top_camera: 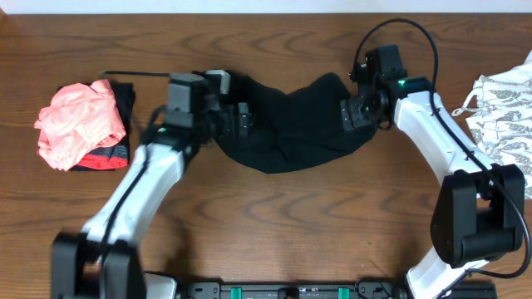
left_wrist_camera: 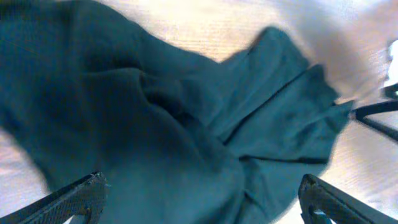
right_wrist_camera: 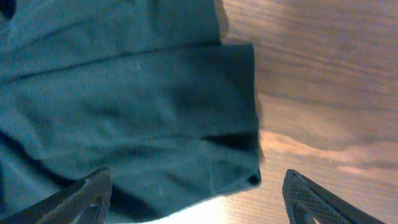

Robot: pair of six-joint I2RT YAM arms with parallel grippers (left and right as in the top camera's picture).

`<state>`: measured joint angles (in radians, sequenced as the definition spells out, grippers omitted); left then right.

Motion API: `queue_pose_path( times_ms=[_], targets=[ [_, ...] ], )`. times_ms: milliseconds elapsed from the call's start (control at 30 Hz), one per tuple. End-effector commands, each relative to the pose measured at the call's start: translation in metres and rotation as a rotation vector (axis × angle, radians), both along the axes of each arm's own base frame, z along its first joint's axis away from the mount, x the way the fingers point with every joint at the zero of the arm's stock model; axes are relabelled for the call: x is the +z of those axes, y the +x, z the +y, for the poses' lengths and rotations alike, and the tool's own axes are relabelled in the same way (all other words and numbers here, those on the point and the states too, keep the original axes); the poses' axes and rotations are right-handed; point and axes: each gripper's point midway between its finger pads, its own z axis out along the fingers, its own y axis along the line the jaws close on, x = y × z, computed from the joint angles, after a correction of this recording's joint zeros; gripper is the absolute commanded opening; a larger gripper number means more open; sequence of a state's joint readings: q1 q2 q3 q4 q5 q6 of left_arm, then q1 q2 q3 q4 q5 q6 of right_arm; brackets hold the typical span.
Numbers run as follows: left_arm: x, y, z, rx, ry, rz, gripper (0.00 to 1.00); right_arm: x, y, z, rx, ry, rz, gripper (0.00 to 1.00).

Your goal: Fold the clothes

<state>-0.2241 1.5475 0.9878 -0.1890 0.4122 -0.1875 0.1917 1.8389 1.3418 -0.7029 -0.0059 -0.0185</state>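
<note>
Overhead: a large plain black fabric garment [top_camera: 291, 133] lies crumpled in a sagging band across the middle of the brown wooden table [top_camera: 274, 224]; the left gripper [top_camera: 243, 120] sits over its left end and the right gripper [top_camera: 349, 112] over its right end; a bundled coral-pink garment [top_camera: 79, 120] rests well apart at the far left, and a white leaf-patterned garment [top_camera: 503, 104] lies at the right edge; jaw spread is hard to read from up here.

Left wrist: the fingertips [left_wrist_camera: 78, 198] stand wide apart, released, with rumpled cloth beneath them and nothing pinched; deep creases show here that the overhead view flattens.

Right wrist: the fingertips [right_wrist_camera: 81, 196] are likewise spread and empty, straddling a doubled hemmed corner [right_wrist_camera: 249, 168] beside bare wood; only this view gives that clean edge.

The cloth looks light and limp, likely to sag and slide on the wood; the hemmed corners seem the surest hold, with both layers pinched together.
</note>
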Motion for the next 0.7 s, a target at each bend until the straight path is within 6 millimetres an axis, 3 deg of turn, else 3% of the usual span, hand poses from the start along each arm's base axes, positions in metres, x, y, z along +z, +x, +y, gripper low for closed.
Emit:
queue_pose_path(
  times_ms=[0, 167, 267, 333, 533, 667],
  targets=[
    [-0.028, 0.008, -0.012, -0.014, 0.000, 0.043, 0.98, -0.008, 0.001, -0.001, -0.034, 0.021, -0.015, 0.85],
    [-0.059, 0.016, -0.019, -0.022, 0.016, 0.070, 0.98, -0.022, 0.006, -0.005, -0.076, 0.037, -0.062, 0.85],
    [-0.071, 0.019, -0.011, 0.009, 0.057, 0.083, 0.98, -0.029, 0.008, -0.009, -0.121, 0.066, -0.082, 0.78],
    [-0.075, 0.021, -0.006, 0.028, 0.083, 0.083, 0.98, -0.032, 0.009, -0.009, -0.133, 0.087, -0.087, 0.73],
    [-0.073, 0.023, -0.006, 0.031, 0.083, 0.071, 0.98, -0.039, 0.009, -0.006, -0.175, 0.143, -0.101, 0.75],
    [-0.073, 0.023, -0.006, 0.032, 0.083, 0.071, 0.99, -0.044, 0.008, -0.006, -0.199, 0.158, -0.111, 0.71]
  ],
)
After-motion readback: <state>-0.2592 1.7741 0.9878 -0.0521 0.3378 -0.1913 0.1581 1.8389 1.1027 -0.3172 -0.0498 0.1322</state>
